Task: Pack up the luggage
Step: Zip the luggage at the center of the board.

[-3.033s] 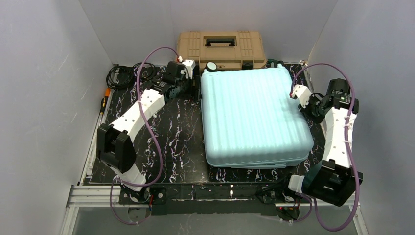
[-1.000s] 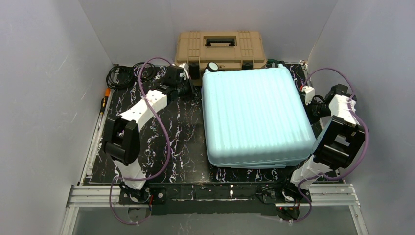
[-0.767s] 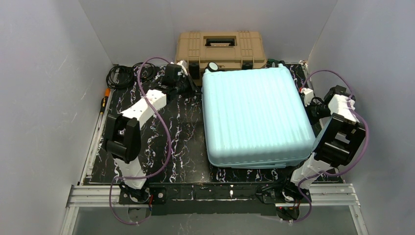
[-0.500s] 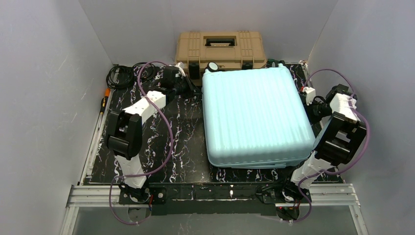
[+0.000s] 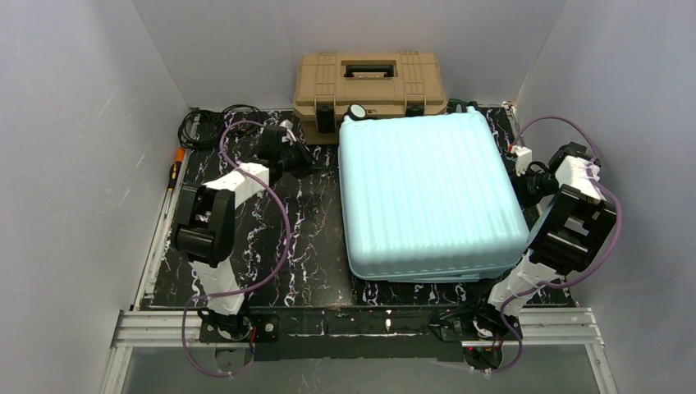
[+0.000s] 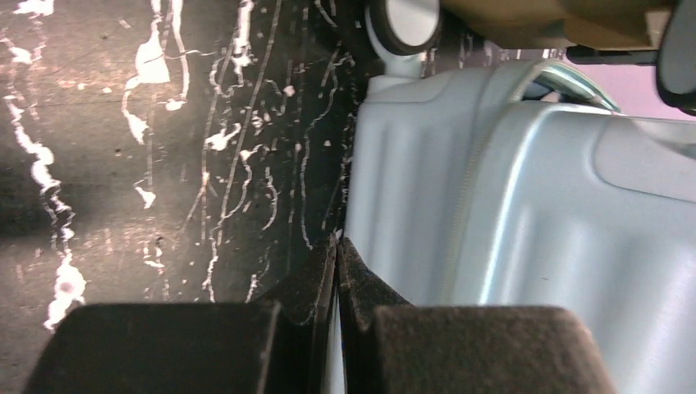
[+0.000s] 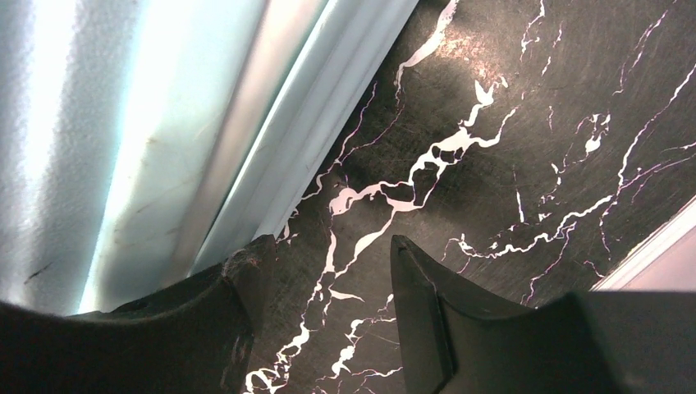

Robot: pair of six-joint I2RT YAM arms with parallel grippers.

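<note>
The luggage [image 5: 427, 197] is a pale mint-blue ribbed suitcase that lies flat and closed on the black marbled table [image 5: 304, 246]. My left gripper [image 5: 299, 162] is shut with nothing in it, low over the table and a little left of the suitcase's far left corner. The left wrist view has its tips [image 6: 337, 244] pressed together in front of the suitcase's side [image 6: 533, 205]. My right gripper [image 5: 519, 166] hovers beside the suitcase's right edge. In the right wrist view it [image 7: 328, 246] is open over bare table, its left finger close to the shell's rim [image 7: 246, 148].
A tan toolbox [image 5: 371, 82] with black latches stands behind the suitcase against the back wall. A suitcase wheel [image 5: 355, 111] sticks out at the far left corner. Coiled black cables [image 5: 205, 127] and an orange-handled screwdriver [image 5: 175, 168] lie at the far left. Grey walls close in both sides.
The right gripper has opened beside the suitcase's right edge. The left arm has drawn back leftward from the far left corner, its gripper still shut.
</note>
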